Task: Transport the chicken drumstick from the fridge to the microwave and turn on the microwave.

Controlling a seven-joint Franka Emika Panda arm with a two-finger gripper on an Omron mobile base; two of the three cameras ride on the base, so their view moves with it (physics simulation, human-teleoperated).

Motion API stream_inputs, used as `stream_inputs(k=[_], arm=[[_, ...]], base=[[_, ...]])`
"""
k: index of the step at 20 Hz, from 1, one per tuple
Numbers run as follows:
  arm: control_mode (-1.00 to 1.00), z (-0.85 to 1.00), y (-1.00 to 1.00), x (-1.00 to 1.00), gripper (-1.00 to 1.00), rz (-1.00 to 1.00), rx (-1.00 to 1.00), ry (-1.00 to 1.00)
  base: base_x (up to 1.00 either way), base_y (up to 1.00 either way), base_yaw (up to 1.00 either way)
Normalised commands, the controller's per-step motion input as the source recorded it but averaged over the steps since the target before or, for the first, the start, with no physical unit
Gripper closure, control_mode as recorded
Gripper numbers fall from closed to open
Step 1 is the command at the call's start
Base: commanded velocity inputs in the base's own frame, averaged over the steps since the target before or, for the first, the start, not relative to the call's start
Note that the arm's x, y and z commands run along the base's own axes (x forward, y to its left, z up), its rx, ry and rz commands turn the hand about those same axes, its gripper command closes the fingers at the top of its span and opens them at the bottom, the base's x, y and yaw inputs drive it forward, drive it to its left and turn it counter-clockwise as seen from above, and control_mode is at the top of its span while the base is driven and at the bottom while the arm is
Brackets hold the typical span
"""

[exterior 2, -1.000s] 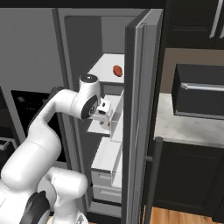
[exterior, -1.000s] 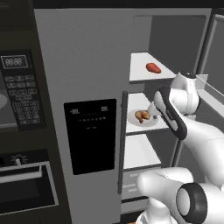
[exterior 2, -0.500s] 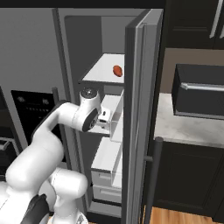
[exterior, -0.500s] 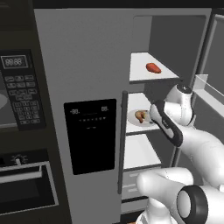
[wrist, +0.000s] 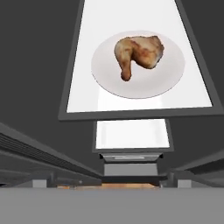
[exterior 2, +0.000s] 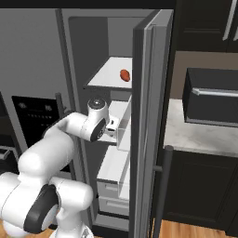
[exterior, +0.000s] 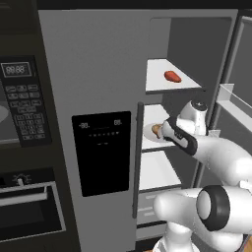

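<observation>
The fridge (exterior: 98,74) stands with its right door swung open. On its middle white shelf, a white plate (wrist: 105,78) carries the golden-brown chicken drumstick (wrist: 138,53), which peeks out beside the hand (exterior: 156,129). My gripper (exterior: 163,130) reaches into that shelf space, close to the plate, with nothing between its fingers. In the hand view I look down at the drumstick lying free on the plate. The black microwave (exterior: 19,106) with its keypad sits at the far left.
A small red-orange food (exterior: 172,76) lies on the upper shelf (exterior 2: 109,76). The open fridge door (exterior 2: 148,116) stands close on the arm's right. A black oven (exterior: 29,206) sits under the microwave. A stone counter (exterior 2: 195,135) holds a dark appliance (exterior 2: 214,100).
The hand has come down and moved further into the fridge toward the plate on the middle shelf. The drumstick has not moved.
</observation>
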Motion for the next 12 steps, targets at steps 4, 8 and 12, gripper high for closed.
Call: stream_inputs(k=[4, 8, 12], arm=[[-1.00, -0.10, -0.02, 0.39, -1.00, 0.00, 0.00, -0.01], [-1.00, -0.09, -0.04, 0.38, -1.00, 0.00, 0.00, -0.02], [-1.00, -0.17, -0.02, 0.32, -1.00, 0.00, 0.00, -0.04]], base=[[0.00, 0.00, 0.00], [0.00, 0.00, 0.00], [0.00, 0.00, 0.00]])
